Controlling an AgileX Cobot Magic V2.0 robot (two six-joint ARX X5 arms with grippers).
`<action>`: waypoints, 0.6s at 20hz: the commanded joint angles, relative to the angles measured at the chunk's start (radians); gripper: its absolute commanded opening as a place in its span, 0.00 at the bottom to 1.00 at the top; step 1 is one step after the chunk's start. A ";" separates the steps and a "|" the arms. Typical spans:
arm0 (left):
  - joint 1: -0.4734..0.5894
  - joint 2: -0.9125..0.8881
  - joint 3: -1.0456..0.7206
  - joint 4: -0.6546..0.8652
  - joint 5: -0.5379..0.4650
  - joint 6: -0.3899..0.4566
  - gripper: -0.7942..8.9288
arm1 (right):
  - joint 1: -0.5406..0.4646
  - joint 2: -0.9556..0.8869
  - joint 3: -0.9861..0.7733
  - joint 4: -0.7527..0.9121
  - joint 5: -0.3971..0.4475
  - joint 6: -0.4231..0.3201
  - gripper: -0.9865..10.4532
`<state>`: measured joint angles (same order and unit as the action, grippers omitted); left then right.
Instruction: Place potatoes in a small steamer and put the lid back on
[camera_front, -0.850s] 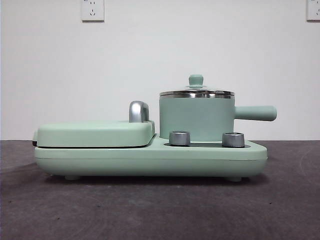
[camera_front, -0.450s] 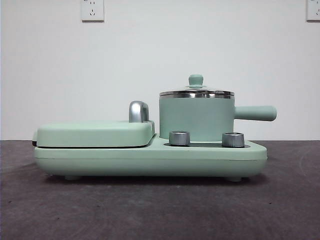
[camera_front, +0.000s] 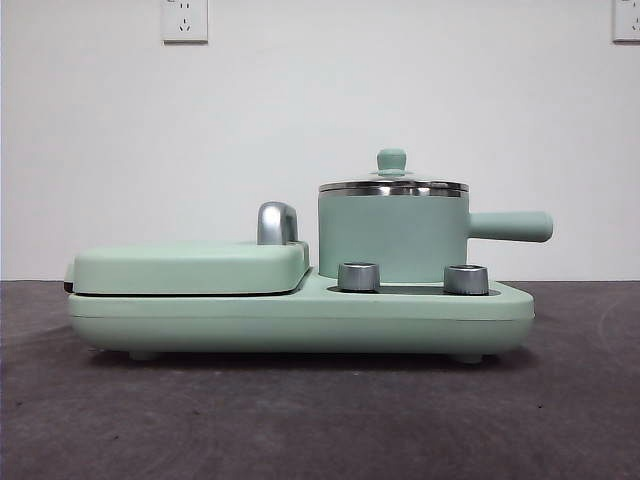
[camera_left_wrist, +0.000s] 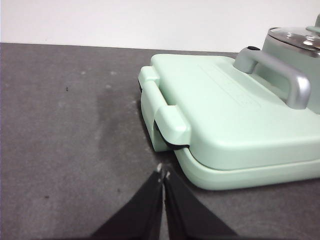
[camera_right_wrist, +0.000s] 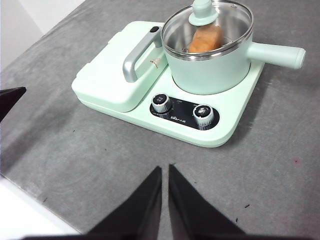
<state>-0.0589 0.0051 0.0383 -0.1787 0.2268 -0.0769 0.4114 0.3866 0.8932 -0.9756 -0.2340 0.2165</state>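
Nothing is shifting across the front view from the earlier frames to this one; pot, lid and base are sitting exactly as before, and no arm is showing.

Front view: the small steamer (camera_front: 392, 235) is standing upright on the mint-green cooker base (camera_front: 300, 315), with its straight handle pointing toward three o'clock; the lid (camera_front: 393, 185) is lying flat on the steel rim, its knob at twelve o'clock; the griddle cover (camera_front: 190, 268) is lying closed at nine o'clock of the pot, and two steel dials (camera_front: 359, 277) are facing the camera.

Left wrist view: the left gripper (camera_left_wrist: 163, 176) is hovering low over the grey table (camera_left_wrist: 65, 150), jaws pressed nearly together and gripping nothing, just beside the hinge corner of the griddle cover (camera_left_wrist: 225, 110).

Right wrist view: the right gripper (camera_right_wrist: 165, 169) is hanging above bare table (camera_right_wrist: 100, 165), well apart from the cooker, jaws narrowed to a slit and empty; the potato (camera_right_wrist: 205, 40) is lying inside the small steamer (camera_right_wrist: 207, 70), visible through the glass lid (camera_right_wrist: 207, 25); the task is looking complete.

The lid is likely rigid, breakable and slick on its glass, so its knob is the safe place to grip; the potato appears light and firm, with a matte skin that should not slip.
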 joint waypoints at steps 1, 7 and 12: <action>0.002 -0.002 -0.026 0.030 -0.010 -0.015 0.09 | 0.004 0.003 0.010 0.010 -0.001 0.004 0.10; 0.012 -0.002 -0.026 -0.008 -0.185 -0.013 0.09 | 0.004 0.003 0.010 0.010 -0.001 0.004 0.10; 0.030 -0.002 -0.026 -0.011 -0.236 -0.006 0.09 | 0.004 0.003 0.010 0.010 -0.002 0.004 0.10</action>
<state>-0.0311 0.0051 0.0322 -0.1825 -0.0036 -0.0902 0.4114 0.3866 0.8932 -0.9756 -0.2344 0.2165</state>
